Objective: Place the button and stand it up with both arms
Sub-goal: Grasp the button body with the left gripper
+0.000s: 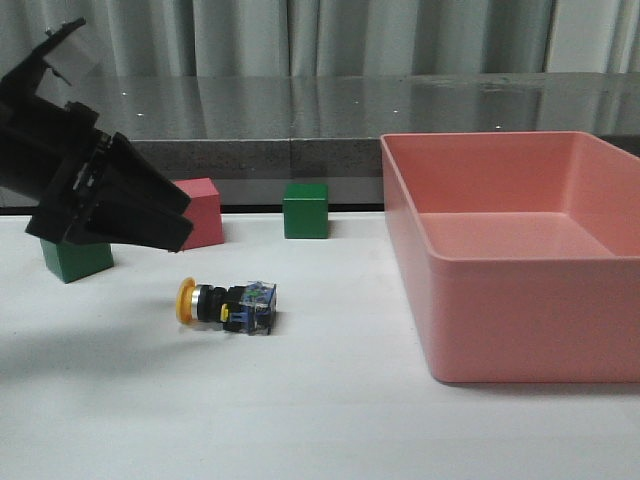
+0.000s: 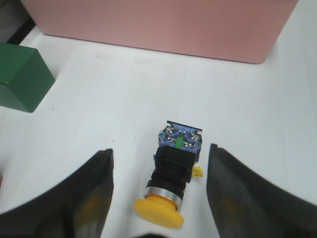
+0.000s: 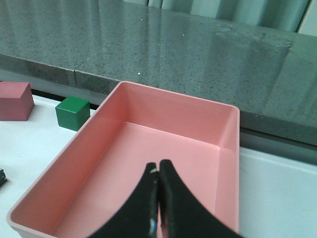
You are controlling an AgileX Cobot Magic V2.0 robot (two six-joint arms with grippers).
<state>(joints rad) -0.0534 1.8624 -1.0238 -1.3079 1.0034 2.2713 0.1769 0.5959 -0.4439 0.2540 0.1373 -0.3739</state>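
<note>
Left gripper (image 2: 159,198) gapes over the button (image 2: 174,173) lying on the white table (image 2: 114,114).

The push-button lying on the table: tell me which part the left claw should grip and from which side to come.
Grip the black cylindrical body of the push-button, between cap and contact block. It lies on its side between the fingers of the open left claw, so coming down from above, fingers across the barrel, looks best; the wide yellow cap would likely slip.
</note>
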